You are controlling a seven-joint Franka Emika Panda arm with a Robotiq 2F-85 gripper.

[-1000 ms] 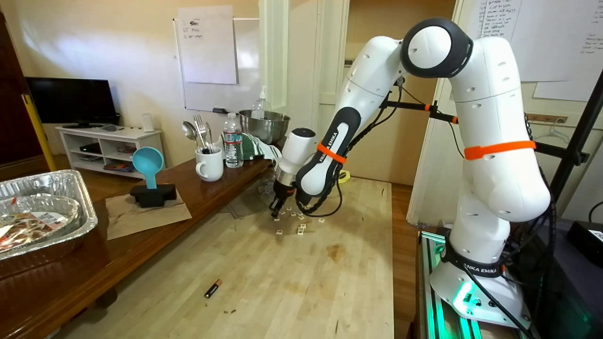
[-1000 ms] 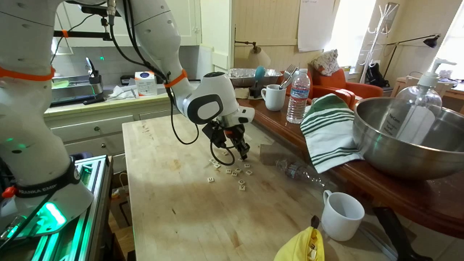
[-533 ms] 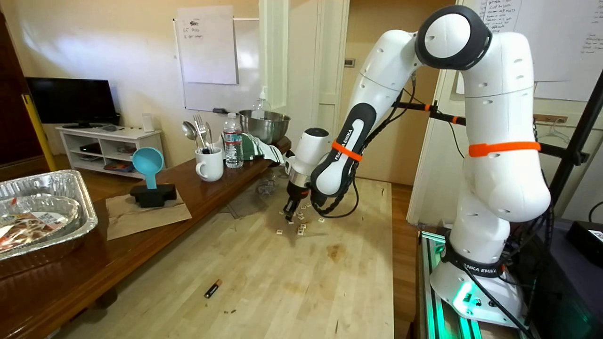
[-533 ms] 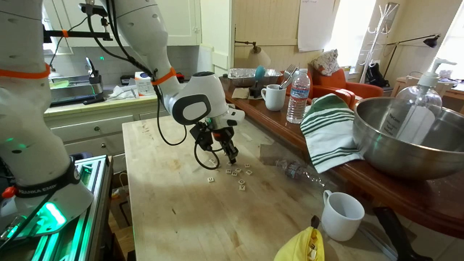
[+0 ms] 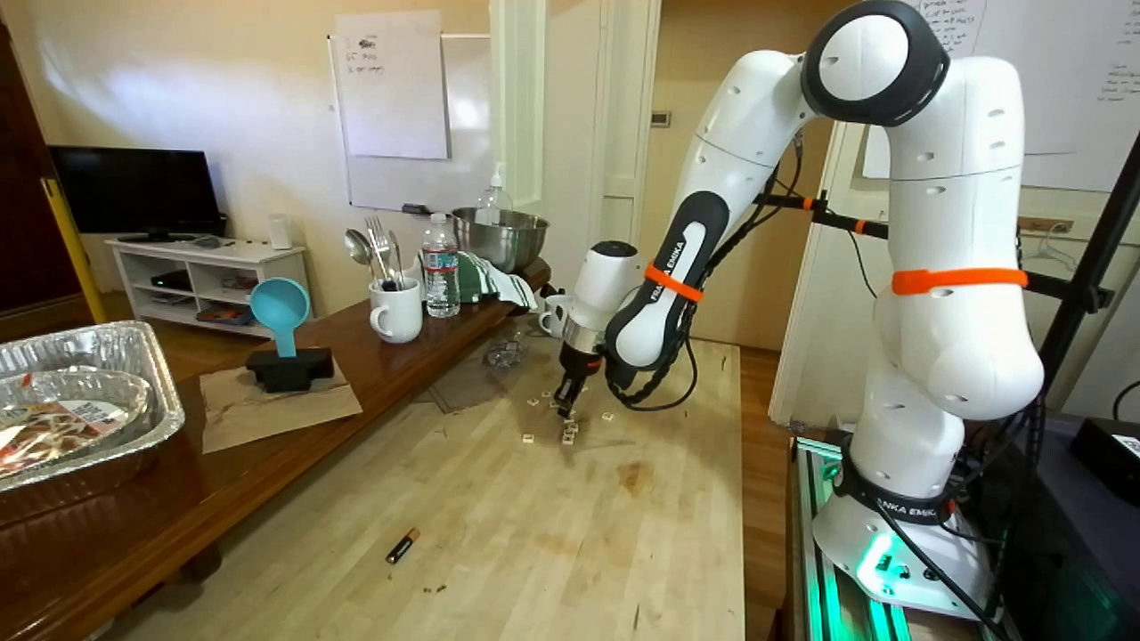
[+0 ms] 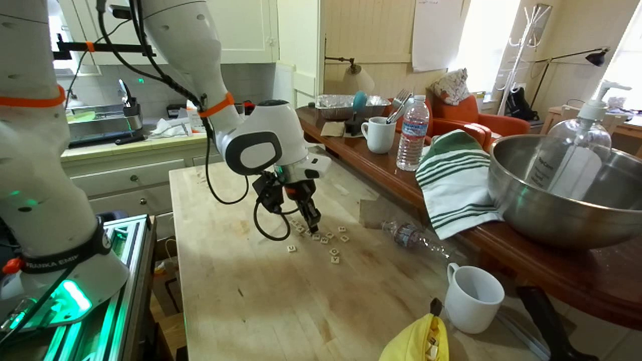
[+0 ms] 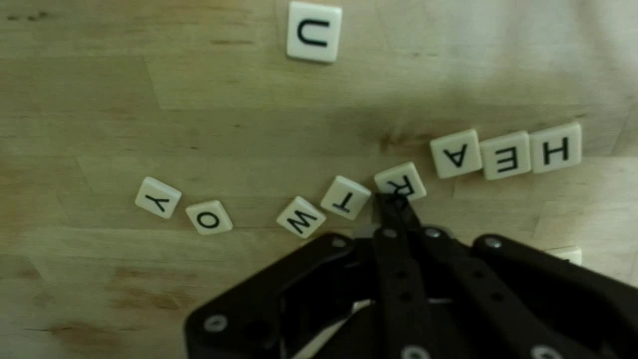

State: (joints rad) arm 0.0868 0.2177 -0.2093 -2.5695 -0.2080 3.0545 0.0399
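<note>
Square cream letter tile R (image 7: 401, 178) lies flat on the pale wooden tabletop (image 5: 534, 516), one edge covered in the wrist view by the tip of the black two-fingered gripper (image 7: 394, 202). Jaws are pressed together; whether they touch the tile cannot be told. Square cream letter tile T (image 7: 345, 197) lies just left of the tip in that view. To the right, square cream tile A (image 7: 456, 153), cream tile E (image 7: 506, 155) and cream tile H (image 7: 556, 147) form a row. Square cream tile U (image 7: 314, 32) lies apart on the far side; cream tile O (image 7: 209, 218) and cream tile Y (image 7: 158, 197) lie close together at left. In both exterior views the gripper tilts over the group. In an exterior view, a clear plastic bottle (image 6: 409, 235) lies on its side to the right; a white ceramic mug (image 6: 474, 301) stands at near right beside a yellow fabric pouch (image 6: 411, 341). In an exterior view, a black-and-copper cylindrical battery (image 5: 403, 546) lies at near left, well apart.
</note>
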